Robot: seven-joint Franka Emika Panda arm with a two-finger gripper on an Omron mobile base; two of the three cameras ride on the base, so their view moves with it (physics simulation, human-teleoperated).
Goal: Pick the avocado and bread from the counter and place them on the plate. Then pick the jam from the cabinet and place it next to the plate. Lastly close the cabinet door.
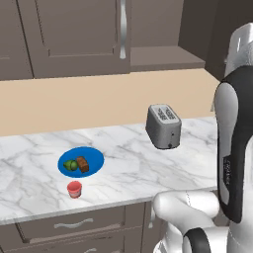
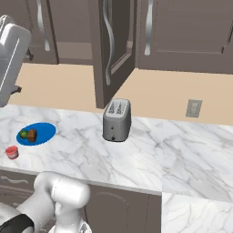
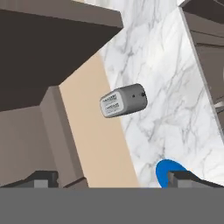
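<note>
The blue plate (image 1: 97,157) lies on the white marble counter (image 1: 128,163), with the dark green avocado (image 1: 72,165) and the brown bread (image 1: 82,164) side by side on it. The red jam (image 1: 74,189) stands on the counter just in front of the plate, near the front edge. From the right, plate (image 2: 44,131), avocado (image 2: 23,134), bread (image 2: 32,135) and jam (image 2: 12,152) sit at the far left. The cabinet (image 2: 70,48) is open; its cabinet door (image 2: 116,50) sticks out above the toaster. My gripper (image 3: 114,181) is open and holds nothing, high over the counter.
A grey toaster (image 1: 163,126) stands right of the plate, below the open door; it also shows as toaster (image 2: 117,119) and toaster (image 3: 124,100). Closed cupboards flank the opening. A wall socket (image 2: 194,108) sits on the beige backsplash. My arm (image 1: 236,148) rises at the right.
</note>
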